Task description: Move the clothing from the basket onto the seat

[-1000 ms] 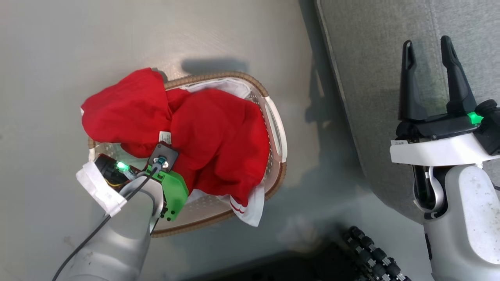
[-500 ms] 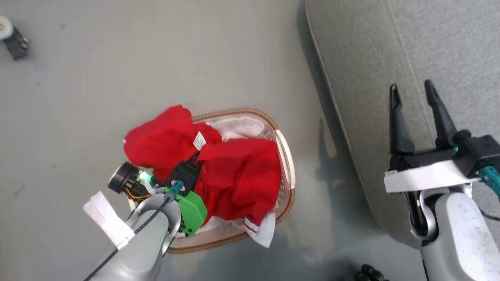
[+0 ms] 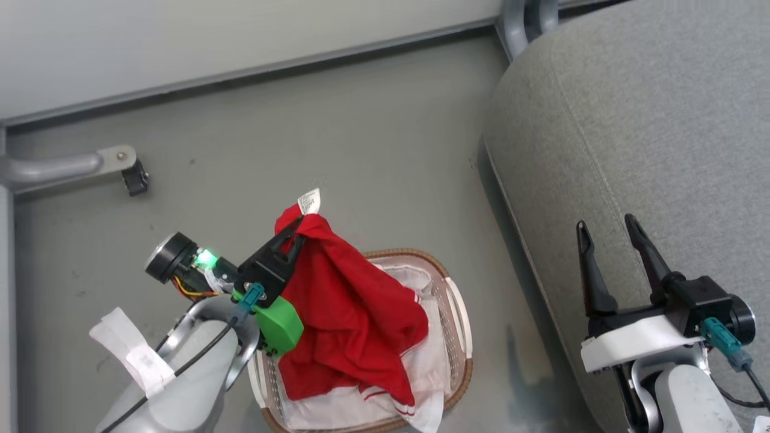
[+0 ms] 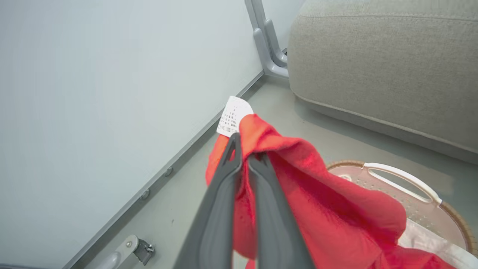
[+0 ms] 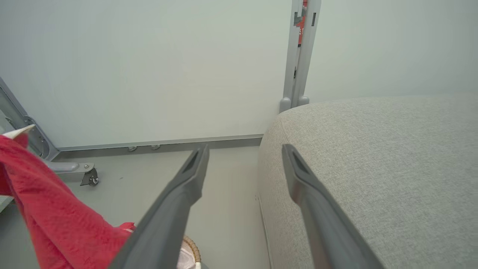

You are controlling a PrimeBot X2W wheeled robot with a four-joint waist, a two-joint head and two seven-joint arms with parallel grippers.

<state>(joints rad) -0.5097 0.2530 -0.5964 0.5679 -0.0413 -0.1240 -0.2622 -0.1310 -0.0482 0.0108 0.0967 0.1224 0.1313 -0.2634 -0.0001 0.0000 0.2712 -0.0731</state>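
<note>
My left gripper is shut on the top fold of the red clothing, just below its white tag. The cloth hangs lifted, its lower part draped into the basket on the floor. A white-trimmed red edge lies at the basket's near end. In the left wrist view the closed fingers pinch the red clothing above the basket. My right gripper is open and empty over the grey seat, also seen as the right gripper beside the seat.
A pale wall with a grey baseboard runs along the back. A grey caster leg stands on the floor at the left. A grey post foot sits at the seat's far corner. Bare floor lies between basket and seat.
The left gripper has raised the top of the red clothing out of the basket; the rest still lies in it. The head camera has tilted up, bringing the wall and caster leg into view.
</note>
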